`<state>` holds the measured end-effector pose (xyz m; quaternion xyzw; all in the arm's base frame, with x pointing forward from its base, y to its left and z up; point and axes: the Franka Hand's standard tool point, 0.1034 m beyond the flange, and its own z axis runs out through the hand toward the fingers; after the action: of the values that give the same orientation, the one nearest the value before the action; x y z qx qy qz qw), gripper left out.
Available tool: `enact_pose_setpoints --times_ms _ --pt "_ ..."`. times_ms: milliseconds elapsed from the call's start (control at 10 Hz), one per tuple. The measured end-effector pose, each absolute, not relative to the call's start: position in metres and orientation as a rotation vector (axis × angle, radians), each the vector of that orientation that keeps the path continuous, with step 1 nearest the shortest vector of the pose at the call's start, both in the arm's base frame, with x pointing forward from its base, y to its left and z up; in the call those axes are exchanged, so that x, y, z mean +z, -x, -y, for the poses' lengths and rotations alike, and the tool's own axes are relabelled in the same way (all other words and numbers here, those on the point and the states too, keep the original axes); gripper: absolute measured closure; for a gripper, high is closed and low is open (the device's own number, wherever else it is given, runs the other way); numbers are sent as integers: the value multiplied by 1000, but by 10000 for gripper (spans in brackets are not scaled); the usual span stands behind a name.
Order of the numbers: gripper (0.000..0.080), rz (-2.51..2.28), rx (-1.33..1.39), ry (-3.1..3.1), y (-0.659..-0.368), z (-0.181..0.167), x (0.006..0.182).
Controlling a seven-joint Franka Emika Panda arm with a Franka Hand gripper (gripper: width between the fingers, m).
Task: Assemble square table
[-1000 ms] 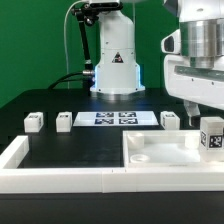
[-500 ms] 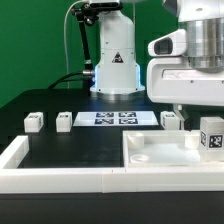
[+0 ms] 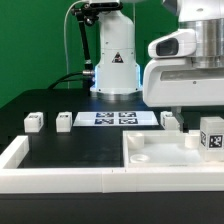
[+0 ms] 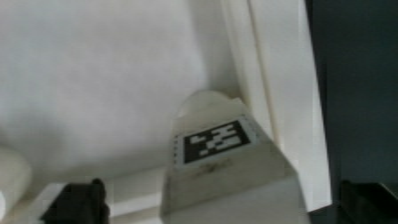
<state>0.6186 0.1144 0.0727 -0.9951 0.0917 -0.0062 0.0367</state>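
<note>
Since a second ago: white wrist housing has swung toward the exterior view's left and now sits broadside above the slab's back edge. Parts unmoved.

End effector [image 4: 222, 202]: fingers wide apart, clamped on nothing. Tagged leg [image 3: 210, 137] stands upright on the square slab [image 3: 160, 150], straight below the end effector and lined up with the gap between its fingers. Contact cannot be told.

Edges, room: in the wrist view the slab's edge runs close beside the tagged leg, with black tabletop [image 3: 60, 145] just past it. Away from the end effector the slab lies against the white rail [image 3: 60, 180]. Bare slab spreads out on the leg's other side.

Materials: slab smooth matte white plastic with a rounded recess at its corner. Tagged leg is a white block with a black-white tag on its face. Tabletop flat black.

Around: nearest loose leg [image 3: 170, 119] sits just behind the slab, under the housing. Marker board [image 3: 118, 118] lies beyond it, then middle leg [image 3: 65, 120] and far leg [image 3: 33, 121], well apart from the end effector. Arm base [image 3: 115, 60] stands behind the board.
</note>
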Motion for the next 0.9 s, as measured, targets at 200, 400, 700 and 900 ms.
enact_pose_setpoints --times_ms 200,400,700,900 --pt "151 -205 -25 3067 -619 -113 73" --pt "413 -222 -24 3066 -619 -113 72" --pt "511 -261 -24 3063 -619 -112 73" --pt "510 -441 -20 3042 -619 -112 73"
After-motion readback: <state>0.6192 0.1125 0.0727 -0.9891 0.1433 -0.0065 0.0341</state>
